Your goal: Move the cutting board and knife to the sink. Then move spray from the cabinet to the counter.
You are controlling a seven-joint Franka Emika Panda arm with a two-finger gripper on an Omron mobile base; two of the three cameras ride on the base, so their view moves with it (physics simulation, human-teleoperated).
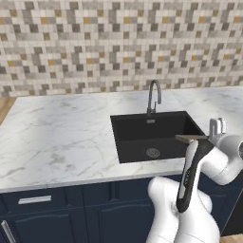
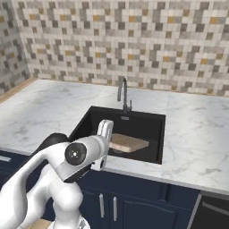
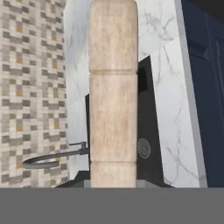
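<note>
Cutting board [image 2: 129, 143] is held in the air over the sink [image 2: 147, 123], flat side roughly level, above the near half of the basin; in the right base view its free end pokes out to the right of the hand, above the basin floor and not resting on it. In the left base view the cutting board [image 1: 191, 138] shows edge-on as a thin brown strip over the right side of the sink [image 1: 137, 128], near the basin's right wall. In the hand view the cutting board [image 3: 113, 96] runs straight up the middle of the frame from the fingers, pale wood grain with 2 faint cross grooves, covering part of the sink [image 3: 146, 131]. Gripper [image 2: 105, 129] is clamped on the near end of the board, jaws narrow; the fingertips themselves show on either side of the wood at the bottom of the hand view. Gripper [image 1: 217, 127] sits at the right edge of the basin in the left base view, with the white forearm below it. Drain [image 1: 153, 153] is bare, round, near the basin's front centre; it also shows just right of the board as drain [image 3: 144, 148]. Grey gooseneck faucet [image 1: 153, 97] stands at the back rim, spout curving over the basin; faucet [image 3: 52, 158] appears on its side at lower left in the hand view. White marble counter [image 1: 57, 137] surrounds the sink, over navy drawers [image 1: 42, 201] with a silver handle. Mosaic tile backsplash [image 2: 134, 40] behind.
</note>
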